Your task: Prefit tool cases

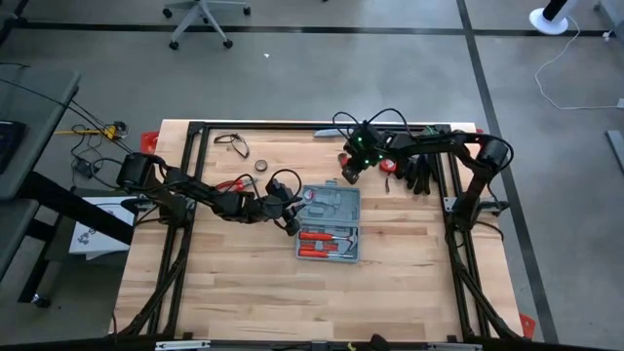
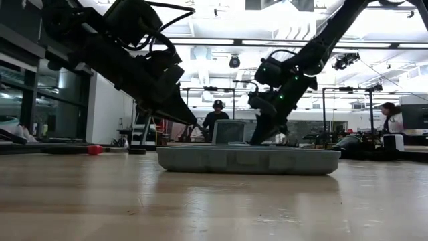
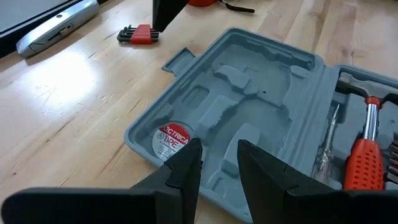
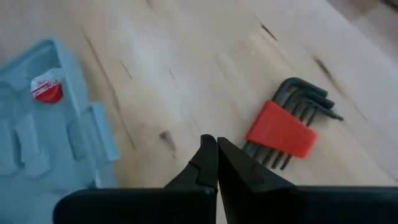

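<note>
The open tool case [image 1: 330,224] lies flat just ahead of the left gripper [image 3: 214,163], whose parted fingers hover over its tape roll [image 3: 171,139], while the right gripper [image 4: 216,160], fingers pressed together and empty, hangs beside the hex key set [image 4: 287,127], probably misgrasped.

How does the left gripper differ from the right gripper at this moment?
The left gripper has a gap between its fingers; the right gripper is shut. The left one hovers at the open tool case; the right one is over bare wood near the hex key set. Both hold nothing.
</note>
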Tool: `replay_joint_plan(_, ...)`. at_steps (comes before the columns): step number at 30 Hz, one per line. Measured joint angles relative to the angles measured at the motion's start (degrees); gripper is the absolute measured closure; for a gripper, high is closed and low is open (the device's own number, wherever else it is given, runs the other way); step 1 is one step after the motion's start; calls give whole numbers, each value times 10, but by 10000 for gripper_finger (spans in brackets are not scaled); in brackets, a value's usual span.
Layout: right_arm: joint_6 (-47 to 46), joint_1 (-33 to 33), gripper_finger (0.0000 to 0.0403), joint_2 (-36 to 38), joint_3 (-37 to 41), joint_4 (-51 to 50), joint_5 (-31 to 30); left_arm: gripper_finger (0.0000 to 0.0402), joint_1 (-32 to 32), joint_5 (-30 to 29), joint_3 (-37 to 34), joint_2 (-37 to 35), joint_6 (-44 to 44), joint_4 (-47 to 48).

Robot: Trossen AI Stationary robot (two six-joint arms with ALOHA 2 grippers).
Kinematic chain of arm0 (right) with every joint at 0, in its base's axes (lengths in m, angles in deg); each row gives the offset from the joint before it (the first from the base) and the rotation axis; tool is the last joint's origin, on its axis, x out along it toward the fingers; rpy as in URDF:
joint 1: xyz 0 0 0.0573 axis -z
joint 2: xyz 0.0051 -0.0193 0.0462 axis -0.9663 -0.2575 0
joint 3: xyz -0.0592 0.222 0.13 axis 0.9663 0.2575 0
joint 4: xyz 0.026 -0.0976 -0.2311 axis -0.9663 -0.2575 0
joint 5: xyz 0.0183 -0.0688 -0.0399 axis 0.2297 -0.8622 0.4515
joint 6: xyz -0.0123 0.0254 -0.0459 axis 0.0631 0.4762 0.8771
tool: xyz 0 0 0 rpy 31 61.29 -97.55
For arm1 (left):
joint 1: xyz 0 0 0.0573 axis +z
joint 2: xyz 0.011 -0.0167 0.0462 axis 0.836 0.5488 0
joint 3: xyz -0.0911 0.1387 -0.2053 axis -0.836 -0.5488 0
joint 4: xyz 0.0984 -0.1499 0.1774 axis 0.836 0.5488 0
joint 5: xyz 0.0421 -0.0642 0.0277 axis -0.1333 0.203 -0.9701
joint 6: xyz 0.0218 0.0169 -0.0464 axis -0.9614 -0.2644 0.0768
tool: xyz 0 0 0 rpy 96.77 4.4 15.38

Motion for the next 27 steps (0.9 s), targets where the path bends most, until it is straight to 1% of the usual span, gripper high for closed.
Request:
replay_joint_plan(2,4,0,402,4,-7,-8,-20,303,0,0,0,0,2,0)
replay_joint_plan(6,20,11,402,8,-26,-47,-93,303,0,1,0,0,12,0)
replay_joint_plan(10,26,24,403,8,-33,-76,-129,303,0,0,0,0,11,0)
replay_joint_plan(13,26,32,403,4,-33,-92,-139,303,0,0,0,0,11,0)
replay_joint_plan(16,26,36,403,-10,-33,-92,-134,303,1,-8,0,0,1,-12)
replay_joint_plan(18,26,36,403,-23,-35,-92,-127,303,4,-15,0,0,-15,-41)
replay_joint_plan(20,26,36,403,-39,-44,-90,-117,303,21,-11,1,0,-21,-84)
replay_joint_plan(22,26,36,403,-50,-52,-91,-115,303,57,14,14,-1,-20,-93)
replay_joint_plan(24,26,36,403,-55,-57,-91,-114,303,103,66,34,-1,-15,-92)
replay_joint_plan(27,28,36,403,-56,-60,-91,-114,303,172,144,68,7,17,-91)
